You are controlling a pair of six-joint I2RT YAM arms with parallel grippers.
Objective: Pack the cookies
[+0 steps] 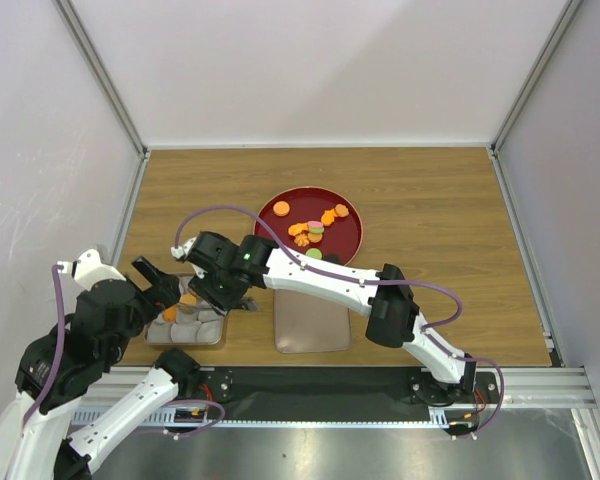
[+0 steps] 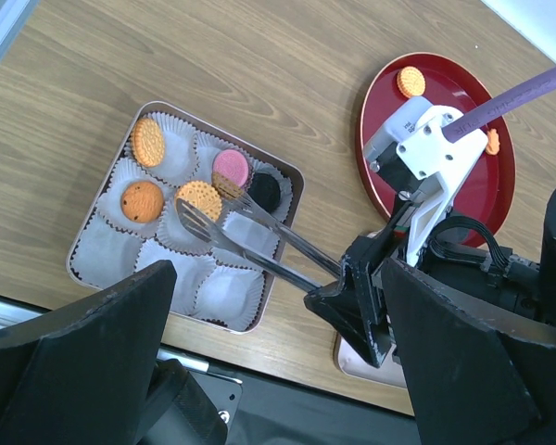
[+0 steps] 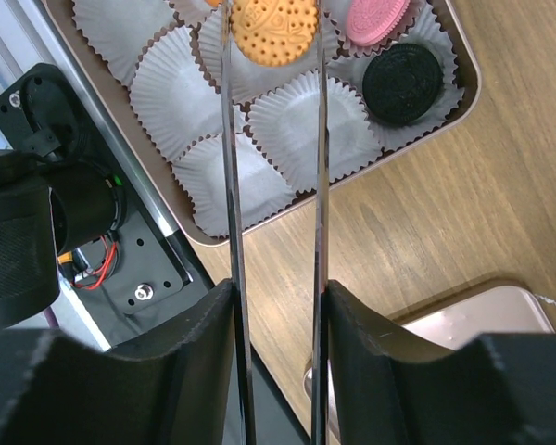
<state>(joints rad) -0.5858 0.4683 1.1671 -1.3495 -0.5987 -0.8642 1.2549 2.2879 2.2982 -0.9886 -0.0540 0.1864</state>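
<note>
While the left gripper [image 1: 158, 283] is hanging open, the right gripper [image 3: 278, 334] is pinching silver metal tongs [image 3: 231, 232] around a round orange cookie [image 3: 273, 23].

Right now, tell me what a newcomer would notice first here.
The right gripper clamps long metal tongs that reach into a tin of white paper cups at the table's near left, with an orange cookie between their tips. Behind it, a red plate at the table's middle holds more cookies. The left gripper hangs open beside the tin.
</note>
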